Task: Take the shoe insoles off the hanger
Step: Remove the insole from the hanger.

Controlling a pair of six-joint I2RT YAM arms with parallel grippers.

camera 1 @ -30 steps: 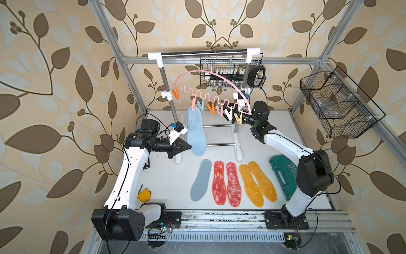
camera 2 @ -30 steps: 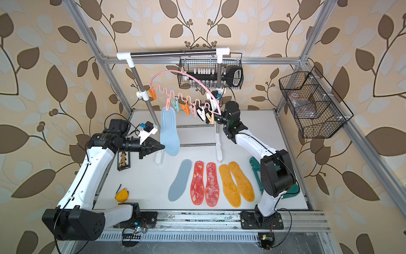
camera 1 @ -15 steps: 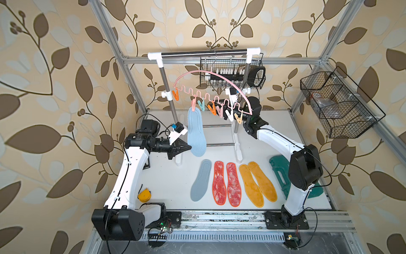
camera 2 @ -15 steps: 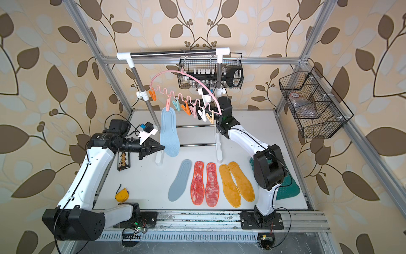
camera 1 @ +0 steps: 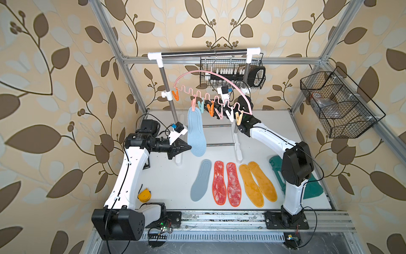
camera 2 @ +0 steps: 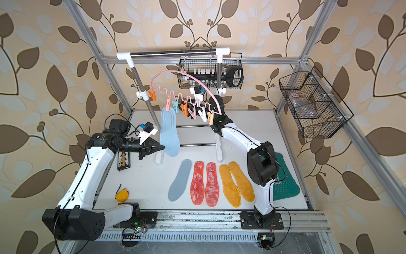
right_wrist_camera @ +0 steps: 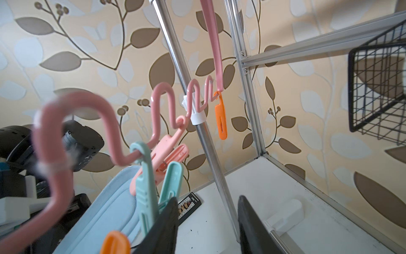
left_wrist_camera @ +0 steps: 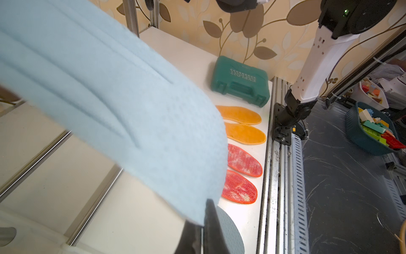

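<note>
- Left claw clenched on the lower end of the grey-blue insole hanging from the hanger
- Right claw released, beside the teal clip
- Five insoles lie flat on the worktop

1. A tall steel rack with white joints stands at the far middle of the white table
2. A dark green plastic case lies flat at the right
3. A yellow tape measure sits near left
4. A black bit tray lies at the left edge
5. One black wire basket hangs on the right wall, another on the far wall
</note>
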